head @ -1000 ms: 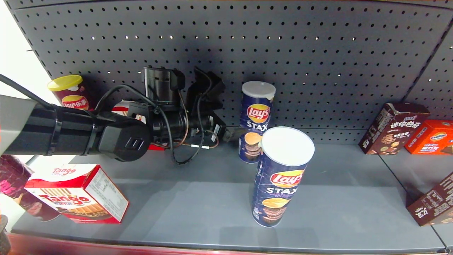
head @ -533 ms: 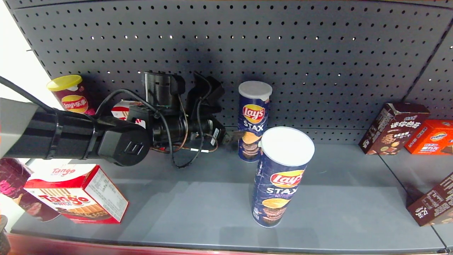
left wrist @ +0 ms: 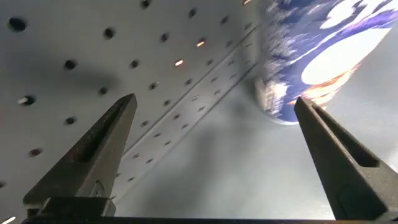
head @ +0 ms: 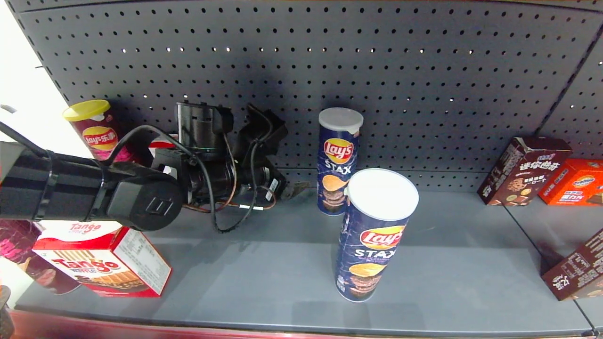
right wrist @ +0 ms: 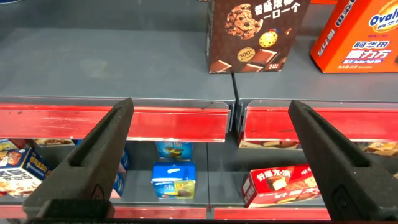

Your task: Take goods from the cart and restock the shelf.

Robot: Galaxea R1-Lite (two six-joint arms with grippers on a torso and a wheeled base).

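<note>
Two tall blue chip cans stand upright on the grey shelf point(head: 264, 268). One blue can point(head: 339, 162) is at the back against the pegboard; the other point(head: 374, 235) stands nearer the front. My left gripper point(head: 296, 188) hangs just left of the back can, a small gap away, and holds nothing. In the left wrist view the left gripper point(left wrist: 214, 102) is open, with the back can point(left wrist: 317, 50) beyond its fingertips. My right gripper point(right wrist: 211, 106) is open and empty, facing lower shelves.
A red wafer box point(head: 103, 263) lies at the front left. A red can with a yellow lid point(head: 94, 125) stands at the back left. Brown boxes point(head: 520, 172) point(head: 574, 273) and an orange box point(head: 572, 181) occupy the right. Bare shelf lies between the cans and those boxes.
My left arm has drawn back to the left, so its fingers have left the back blue can. That can shifted slightly and stays upright.
</note>
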